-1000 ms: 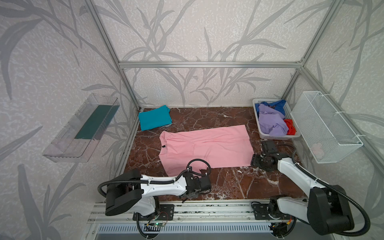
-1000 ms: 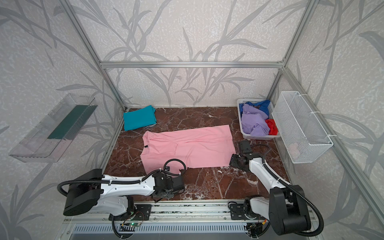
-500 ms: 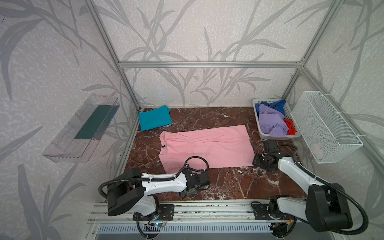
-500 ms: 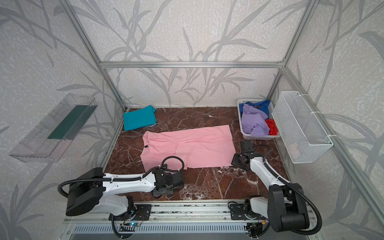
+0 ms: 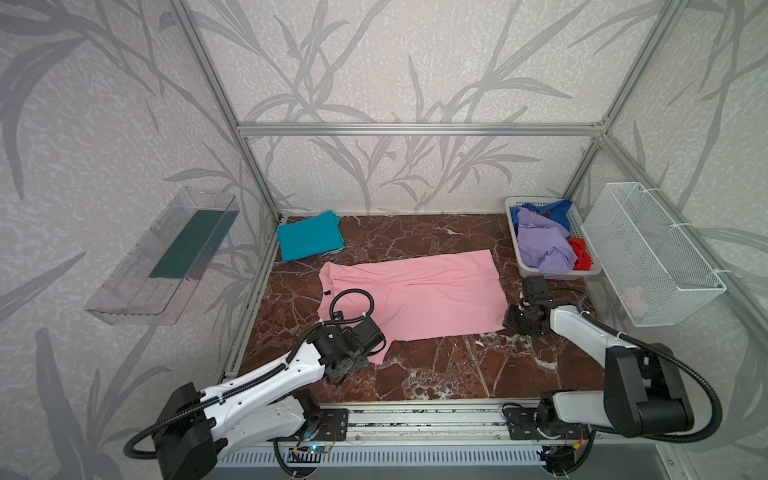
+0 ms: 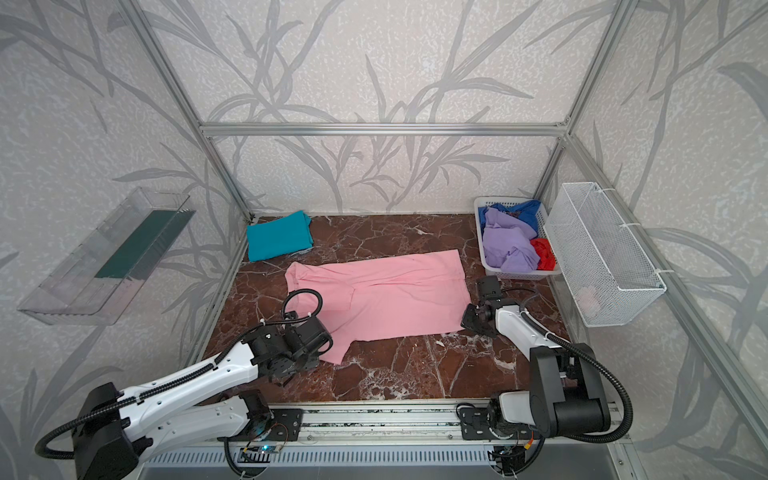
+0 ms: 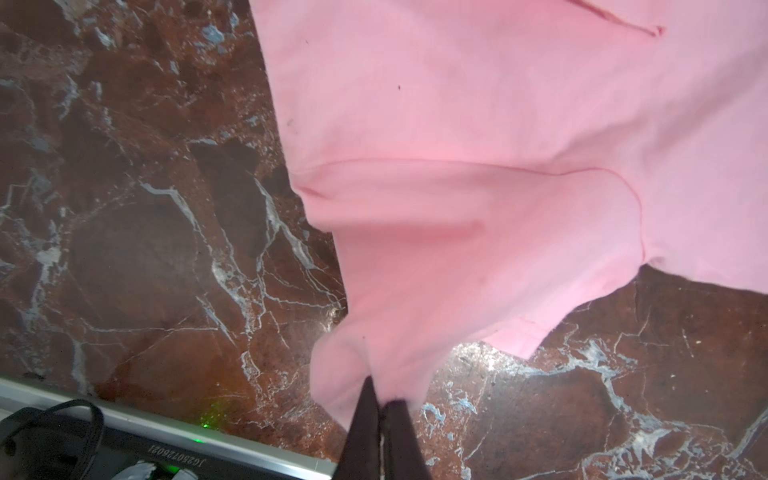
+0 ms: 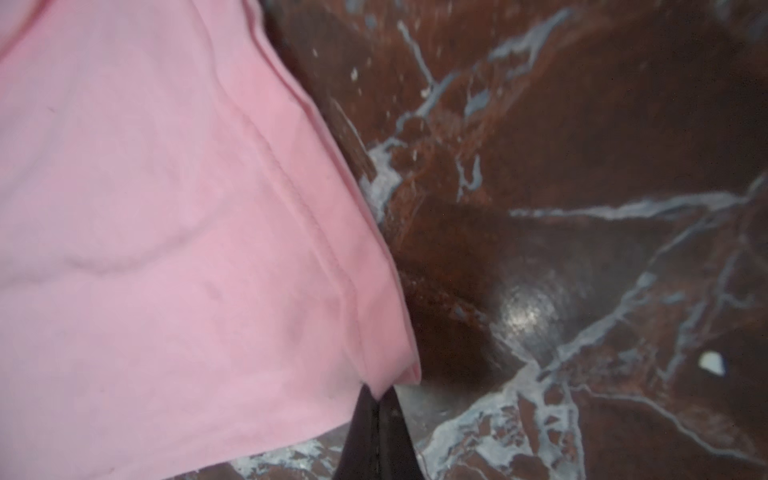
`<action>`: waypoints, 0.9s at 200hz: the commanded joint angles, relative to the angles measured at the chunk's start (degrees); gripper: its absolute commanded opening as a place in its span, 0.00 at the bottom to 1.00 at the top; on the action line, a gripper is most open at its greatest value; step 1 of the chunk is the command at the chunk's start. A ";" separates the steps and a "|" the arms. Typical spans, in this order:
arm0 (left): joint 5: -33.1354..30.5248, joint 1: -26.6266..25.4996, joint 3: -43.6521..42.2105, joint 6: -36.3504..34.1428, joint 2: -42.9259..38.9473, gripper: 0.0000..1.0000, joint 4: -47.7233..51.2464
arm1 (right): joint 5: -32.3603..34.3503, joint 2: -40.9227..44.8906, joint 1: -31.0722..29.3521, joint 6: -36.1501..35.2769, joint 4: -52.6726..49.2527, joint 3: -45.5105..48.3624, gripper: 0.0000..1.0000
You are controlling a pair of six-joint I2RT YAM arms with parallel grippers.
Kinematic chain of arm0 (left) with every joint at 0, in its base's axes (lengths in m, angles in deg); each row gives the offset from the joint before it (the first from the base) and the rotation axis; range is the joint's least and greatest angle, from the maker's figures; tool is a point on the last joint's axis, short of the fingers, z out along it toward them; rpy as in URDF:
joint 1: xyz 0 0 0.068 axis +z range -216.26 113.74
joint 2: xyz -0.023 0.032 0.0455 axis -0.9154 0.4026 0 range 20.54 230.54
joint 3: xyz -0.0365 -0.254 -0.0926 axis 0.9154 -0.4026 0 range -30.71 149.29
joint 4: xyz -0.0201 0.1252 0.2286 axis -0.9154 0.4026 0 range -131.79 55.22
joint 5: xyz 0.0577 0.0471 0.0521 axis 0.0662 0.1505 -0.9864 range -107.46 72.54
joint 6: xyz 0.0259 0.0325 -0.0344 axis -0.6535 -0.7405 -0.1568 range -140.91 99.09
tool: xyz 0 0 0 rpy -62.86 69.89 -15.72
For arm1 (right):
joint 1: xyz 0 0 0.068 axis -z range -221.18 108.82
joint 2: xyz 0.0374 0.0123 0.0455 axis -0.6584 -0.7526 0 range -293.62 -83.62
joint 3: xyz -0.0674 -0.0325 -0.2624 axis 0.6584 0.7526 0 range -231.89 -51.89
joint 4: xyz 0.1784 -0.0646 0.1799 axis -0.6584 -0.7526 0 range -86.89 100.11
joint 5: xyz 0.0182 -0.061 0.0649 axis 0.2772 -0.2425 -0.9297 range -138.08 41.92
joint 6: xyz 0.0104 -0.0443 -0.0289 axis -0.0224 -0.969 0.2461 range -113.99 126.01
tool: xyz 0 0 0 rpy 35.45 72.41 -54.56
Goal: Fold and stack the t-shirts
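The pink t-shirt [image 5: 424, 295] lies spread across the middle of the marble tabletop [image 5: 436, 365]. Its long axis runs from 9 to 3 o'clock in both top views, with the collar at the 9 o'clock end and the straight hem at the 3 o'clock end. The cloth is soft and matte, with shallow creases, a stitched double hem and one short sleeve flaring toward 7 o'clock.

The left gripper [image 7: 380, 401] has its dark jaws pressed together on the edge of that sleeve, and the cloth bunches and rises at the pinch. The right gripper [image 8: 380, 399] is clamped on the hem corner at about 4 o'clock, its jaws together with the folded edge between them.

At 11 o'clock a teal t-shirt [image 5: 309, 241] sits folded into a flat rectangle. At 2 o'clock a white slotted plastic basket [image 5: 557, 274] holds a crumpled lavender t-shirt [image 5: 540, 245], a blue t-shirt [image 5: 552, 208] behind it and a red t-shirt [image 5: 582, 253] beside it. The tabletop is glossy reddish-brown stone with white veins.
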 commanded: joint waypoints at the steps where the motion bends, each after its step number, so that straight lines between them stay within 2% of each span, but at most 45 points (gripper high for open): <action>1: -0.52 3.12 4.14 -5.22 0.88 0.00 1.25 | 2.46 0.82 0.25 -0.42 0.21 -3.98 0.00; 69: 0.80 18.00 14.76 -19.77 9.66 0.00 -2.99 | 2.69 -6.46 0.30 0.31 2.61 -14.85 0.00; 94: 1.42 21.42 18.65 -23.74 15.41 0.00 -5.94 | 2.49 -11.10 0.25 0.72 3.83 -18.29 0.00; 143: 0.28 27.11 24.11 -26.25 26.07 0.00 -11.37 | 3.33 -17.94 -0.32 0.13 5.86 -22.57 0.00; 180: -0.59 29.95 28.35 -27.25 31.78 0.00 -13.49 | 5.66 -19.93 -2.49 -1.68 5.83 -25.05 0.00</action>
